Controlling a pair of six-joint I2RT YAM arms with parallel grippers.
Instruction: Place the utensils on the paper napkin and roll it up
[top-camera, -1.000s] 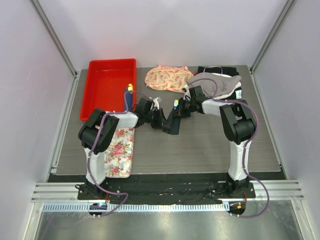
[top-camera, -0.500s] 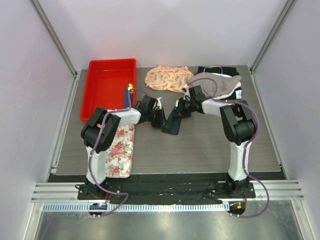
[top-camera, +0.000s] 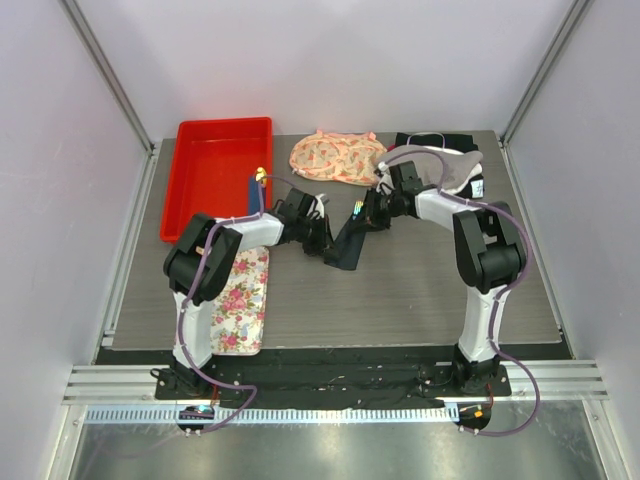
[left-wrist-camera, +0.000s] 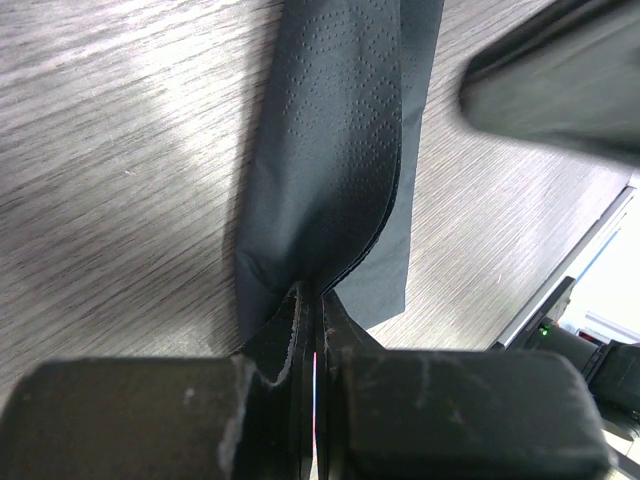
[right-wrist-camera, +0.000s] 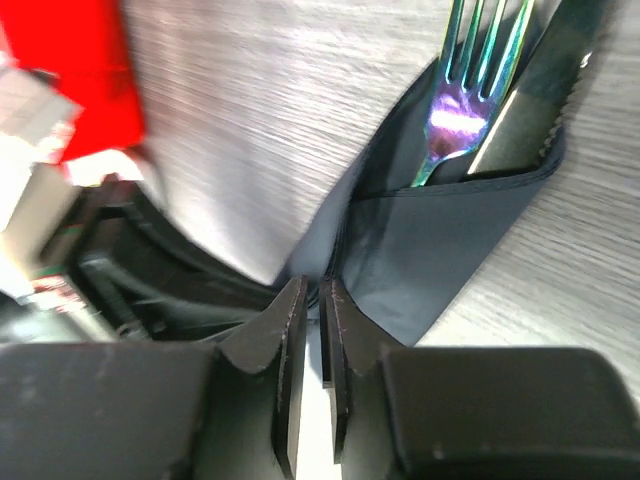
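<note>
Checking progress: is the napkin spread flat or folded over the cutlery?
Folded. The napkin wraps the fork and knife like a pocket; the left wrist view shows doubled layers pinched in the left claw.

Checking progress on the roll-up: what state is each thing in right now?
napkin: folded around the cutlery, one end pinched.
fork: tucked in napkin, tines sticking out.
knife: tucked in beside fork.
left claw: shut on napkin.
right claw: jaws nearly together at napkin's edge; grip unclear.
</note>
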